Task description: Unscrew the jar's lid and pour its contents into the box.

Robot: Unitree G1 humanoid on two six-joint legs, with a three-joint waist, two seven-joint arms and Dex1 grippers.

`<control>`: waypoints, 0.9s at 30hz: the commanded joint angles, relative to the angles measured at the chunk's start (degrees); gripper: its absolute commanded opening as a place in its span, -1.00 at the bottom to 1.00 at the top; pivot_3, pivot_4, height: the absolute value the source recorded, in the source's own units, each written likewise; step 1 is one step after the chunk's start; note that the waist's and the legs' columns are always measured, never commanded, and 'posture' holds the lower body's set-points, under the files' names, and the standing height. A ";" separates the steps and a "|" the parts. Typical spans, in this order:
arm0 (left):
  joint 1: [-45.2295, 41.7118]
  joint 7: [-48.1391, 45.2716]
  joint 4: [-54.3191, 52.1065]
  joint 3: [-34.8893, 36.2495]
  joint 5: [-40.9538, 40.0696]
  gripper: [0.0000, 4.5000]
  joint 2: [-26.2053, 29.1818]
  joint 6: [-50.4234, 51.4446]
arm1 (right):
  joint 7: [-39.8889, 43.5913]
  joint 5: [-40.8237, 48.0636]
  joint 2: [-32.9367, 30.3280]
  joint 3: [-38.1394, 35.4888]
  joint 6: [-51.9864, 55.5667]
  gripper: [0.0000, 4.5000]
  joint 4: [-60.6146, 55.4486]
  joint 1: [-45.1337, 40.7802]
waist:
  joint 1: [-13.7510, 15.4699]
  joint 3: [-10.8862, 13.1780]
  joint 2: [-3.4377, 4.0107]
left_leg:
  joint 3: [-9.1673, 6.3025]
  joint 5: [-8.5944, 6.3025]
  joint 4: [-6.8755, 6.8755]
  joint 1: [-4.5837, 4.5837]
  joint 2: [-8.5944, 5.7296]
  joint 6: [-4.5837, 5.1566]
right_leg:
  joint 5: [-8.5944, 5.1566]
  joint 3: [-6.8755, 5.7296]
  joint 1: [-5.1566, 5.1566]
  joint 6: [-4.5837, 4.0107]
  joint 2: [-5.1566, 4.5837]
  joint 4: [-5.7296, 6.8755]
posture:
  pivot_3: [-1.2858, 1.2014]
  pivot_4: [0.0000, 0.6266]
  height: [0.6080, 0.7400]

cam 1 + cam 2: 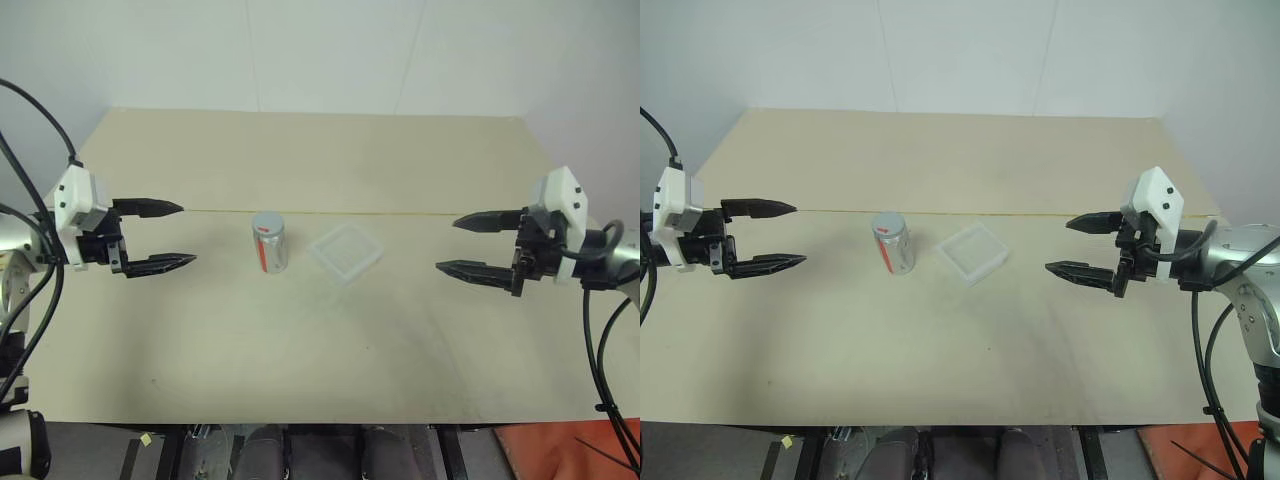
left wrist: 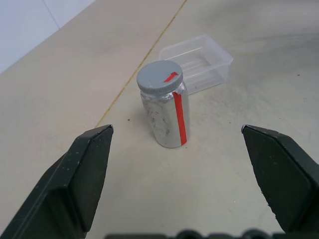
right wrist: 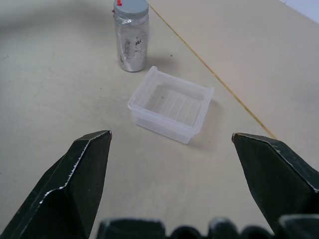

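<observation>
Both grippers hang above the table with their black fingers spread wide and nothing between them. On the jar's left side, the left gripper [image 1: 172, 236] points level toward the jar [image 1: 269, 243], a short way off and clear of it. Well to the jar's right, past the box, the right gripper [image 1: 462, 244] points back toward the middle of the table, also touching nothing.

Between the two grippers stands the jar, upright on the tan table [image 1: 300, 340], its long axis straight up and down. Its lid [image 2: 159, 77] is still screwed on and faces the ceiling, with a small red mark on top. A red stripe runs down the silvery side, parallel to the jar's long axis, and faces the left gripper in the left wrist view. Whether anything sits inside the jar I cannot tell from here.

Just beside the jar, on its right, lies the box [image 1: 346, 251], a shallow clear tray sitting flat with its open side up, turned so one corner points toward the jar. A small gap separates the two; they do not touch. Behind the jar, a thin yellowish line [image 1: 420, 213] runs across the table from side to side.
</observation>
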 commanded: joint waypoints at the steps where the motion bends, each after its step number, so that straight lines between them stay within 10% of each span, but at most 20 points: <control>1: -0.34 -0.25 -0.37 1.71 -0.20 1.00 1.22 -0.76 | 0.67 -0.16 -0.35 -0.86 -1.66 1.00 -0.31 -0.21 | 0.00 0.00 0.00 | 0.00 0.00 0.00 0.00 0.00 0.00 | 0.00 0.00 0.00 0.00 0.00 0.00 | 0.03 -0.52 1.00; 13: 4.30 2.24 -4.61 2.99 -2.09 1.00 0.27 2.15 | 0.31 -0.92 -0.18 -0.10 -1.45 1.00 -0.69 -0.43 | -0.07 0.00 0.00 | 0.00 0.00 0.00 0.00 0.02 0.00 | 0.00 0.01 -0.02 0.00 0.00 0.01 | 0.03 -0.52 1.00; 27: 23.66 51.79 -41.05 1.77 -1.63 1.00 -30.08 21.97 | -5.47 -0.45 1.78 0.35 0.03 1.00 -7.16 1.96 | 0.36 -0.01 -0.02 | -0.21 -0.03 0.01 0.21 -0.01 0.04 | 0.06 0.05 0.24 0.07 -0.20 -0.08 | 0.03 -0.52 1.00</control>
